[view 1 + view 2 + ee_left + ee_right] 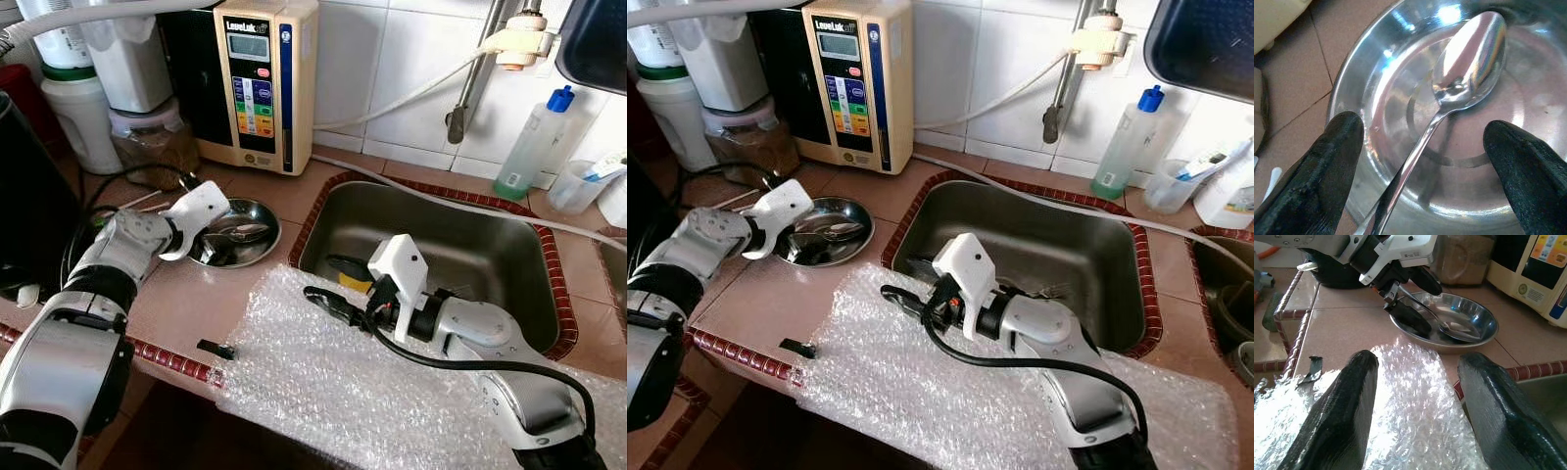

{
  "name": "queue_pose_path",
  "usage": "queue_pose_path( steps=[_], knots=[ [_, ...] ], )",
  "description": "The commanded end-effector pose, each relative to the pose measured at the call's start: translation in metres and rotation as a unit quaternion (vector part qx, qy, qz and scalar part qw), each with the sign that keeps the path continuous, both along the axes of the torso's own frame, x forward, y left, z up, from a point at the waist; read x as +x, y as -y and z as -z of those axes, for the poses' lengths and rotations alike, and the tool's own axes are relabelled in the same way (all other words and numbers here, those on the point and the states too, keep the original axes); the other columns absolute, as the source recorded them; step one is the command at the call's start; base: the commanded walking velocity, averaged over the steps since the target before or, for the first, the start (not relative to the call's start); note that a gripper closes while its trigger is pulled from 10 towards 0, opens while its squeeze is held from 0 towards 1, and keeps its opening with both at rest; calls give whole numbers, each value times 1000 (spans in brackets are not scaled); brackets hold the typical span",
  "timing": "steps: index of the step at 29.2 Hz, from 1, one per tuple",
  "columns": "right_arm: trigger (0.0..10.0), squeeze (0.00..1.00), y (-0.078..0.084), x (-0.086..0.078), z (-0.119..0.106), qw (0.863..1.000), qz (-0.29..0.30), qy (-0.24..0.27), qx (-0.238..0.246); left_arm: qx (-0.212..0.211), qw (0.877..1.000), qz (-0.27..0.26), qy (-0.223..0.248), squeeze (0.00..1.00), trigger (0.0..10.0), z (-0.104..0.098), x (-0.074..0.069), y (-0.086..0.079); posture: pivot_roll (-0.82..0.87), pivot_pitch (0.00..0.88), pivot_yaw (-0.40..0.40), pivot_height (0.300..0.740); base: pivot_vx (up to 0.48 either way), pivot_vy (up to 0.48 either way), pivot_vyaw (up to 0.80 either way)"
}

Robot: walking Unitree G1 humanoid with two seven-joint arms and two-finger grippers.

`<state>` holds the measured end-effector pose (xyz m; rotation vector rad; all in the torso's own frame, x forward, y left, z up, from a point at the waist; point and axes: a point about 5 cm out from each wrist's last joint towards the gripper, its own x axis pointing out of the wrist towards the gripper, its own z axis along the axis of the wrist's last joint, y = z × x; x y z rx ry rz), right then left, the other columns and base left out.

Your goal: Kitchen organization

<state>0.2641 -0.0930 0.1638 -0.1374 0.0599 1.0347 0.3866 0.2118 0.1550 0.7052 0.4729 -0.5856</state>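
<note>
A shallow steel plate (257, 247) sits on the tiled counter left of the sink, with a steel spoon (1469, 68) lying in it. My left gripper (1425, 132) is open just above the plate, its fingers (1411, 319) on either side of the spoon's handle without closing on it. A sheet of bubble wrap (323, 382) covers the counter's front edge. My right gripper (331, 282) hovers open over the wrap's far edge, pointing toward the plate, with nothing between its fingers (1349, 401).
The steel sink (490, 245) lies behind my right arm. A water ioniser (260, 78) and jars (147, 127) line the back left wall. A soap bottle (529, 147) stands at the back right. A small black scrap (216, 349) lies near the counter's front edge.
</note>
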Motion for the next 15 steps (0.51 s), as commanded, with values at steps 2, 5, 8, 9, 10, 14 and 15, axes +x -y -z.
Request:
queue_pose_path(
  steps=[2, 5, 8, 9, 10, 14, 15],
  knots=[
    [10000, 0, 1, -1, -1, 1000, -1, 5, -4, 15, 1000, -6, -7, 1000, 1255, 6, -2, -2, 5, 0, 36, 740, 0, 0, 0],
    [10000, 0, 1, -1, -1, 1000, 0, 5, -4, 16, 1000, -6, -17, 0, 0, 8, -3, -2, 5, 0, 36, 740, 0, 0, 0],
    [10000, 0, 1, -1, -1, 1000, 0, 6, -4, 15, 1000, -6, -24, 0, 0, 9, -3, -2, 5, 0, 36, 740, 0, 0, 0],
    [10000, 0, 1, -1, -1, 1000, 0, 6, -4, 19, 999, -2, -26, 0, 0, 10, -4, -2, 4, 0, 37, 740, 0, 0, 0],
    [10000, 0, 1, -1, -1, 1000, 1, 6, -4, 19, 999, 0, -27, 0, 0, 11, -4, -2, 5, 0, 37, 740, 0, 0, 0],
    [10000, 0, 1, 0, -1, 1000, 2, 6, -5, 21, 999, 0, -26, 0, 0, 11, -4, -1, 5, 0, 37, 740, 0, 0, 0],
    [10000, 0, 2, 0, -1, 1000, 2, 6, -5, 21, 999, 0, -27, 0, 0, 11, -4, -1, 4, 0, 37, 740, 0, 0, 0]
  ],
)
